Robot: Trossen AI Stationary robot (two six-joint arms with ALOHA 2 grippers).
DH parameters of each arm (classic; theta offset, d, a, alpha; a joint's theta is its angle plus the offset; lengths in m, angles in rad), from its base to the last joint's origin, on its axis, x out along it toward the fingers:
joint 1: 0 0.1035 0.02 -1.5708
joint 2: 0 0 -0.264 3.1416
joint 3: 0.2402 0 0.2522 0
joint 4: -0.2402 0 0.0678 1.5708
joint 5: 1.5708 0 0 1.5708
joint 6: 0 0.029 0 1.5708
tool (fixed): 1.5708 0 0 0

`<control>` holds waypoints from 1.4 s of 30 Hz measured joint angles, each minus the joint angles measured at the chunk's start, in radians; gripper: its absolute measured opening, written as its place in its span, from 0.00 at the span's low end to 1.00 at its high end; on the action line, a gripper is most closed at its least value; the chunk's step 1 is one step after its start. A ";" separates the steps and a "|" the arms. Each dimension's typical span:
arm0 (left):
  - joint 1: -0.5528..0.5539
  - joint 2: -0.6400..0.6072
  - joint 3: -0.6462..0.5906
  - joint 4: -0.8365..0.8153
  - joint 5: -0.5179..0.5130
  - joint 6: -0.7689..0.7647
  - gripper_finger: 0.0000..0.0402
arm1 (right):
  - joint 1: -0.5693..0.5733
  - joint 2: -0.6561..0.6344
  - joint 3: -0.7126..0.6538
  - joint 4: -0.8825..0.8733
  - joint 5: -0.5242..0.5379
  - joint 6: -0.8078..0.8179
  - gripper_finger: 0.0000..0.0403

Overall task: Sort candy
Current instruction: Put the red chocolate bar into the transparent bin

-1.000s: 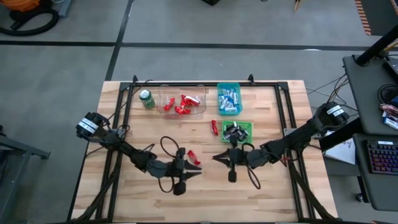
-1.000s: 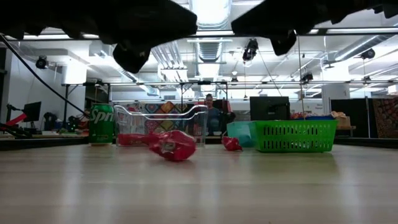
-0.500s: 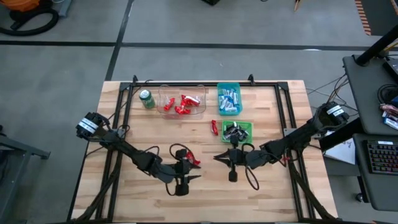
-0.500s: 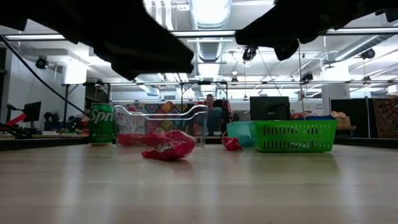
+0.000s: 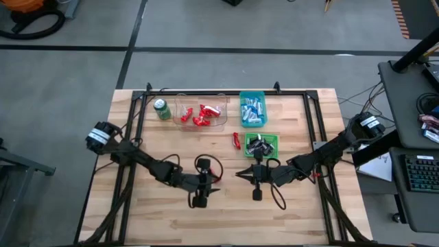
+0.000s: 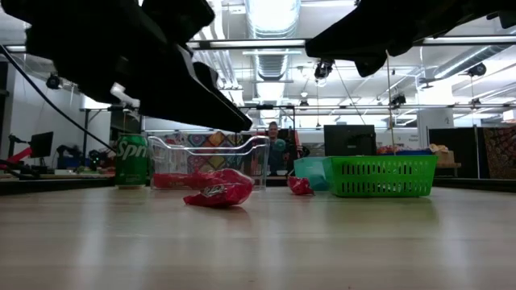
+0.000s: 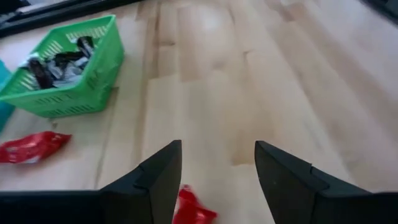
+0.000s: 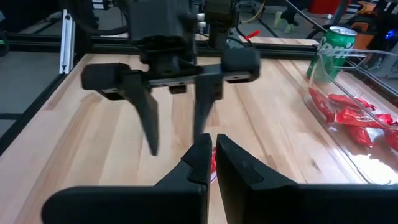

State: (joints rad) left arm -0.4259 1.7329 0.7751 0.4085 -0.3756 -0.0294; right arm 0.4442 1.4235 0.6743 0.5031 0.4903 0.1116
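We see the left gripper (image 7: pixel 217 180) partly open, empty, over 1 red candy (image 7: pixel 191 207) near the green basket (image 7: pixel 68 99); the right gripper (image 8: pixel 213 152) is pressed closed, empty.

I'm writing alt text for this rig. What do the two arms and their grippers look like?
Both arms are dark, nearly black, slender and jointed, each with a pale band near its base. Black cables loop beside each wrist. The left gripper has a wide crossbar carrying two tapered, blade-like black fingers. The right gripper has matching matte black wedge-shaped fingers. No sleeves or readable markings show.
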 joint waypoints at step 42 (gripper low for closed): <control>0.108 -0.081 -0.100 0.002 0.200 0.060 0.00 | 0.000 0.000 0.001 -0.028 -0.028 0.000 0.03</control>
State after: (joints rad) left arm -0.3179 1.6522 0.6746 0.4108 -0.1757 0.0309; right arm 0.4442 1.4231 0.6750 0.4755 0.4619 0.1116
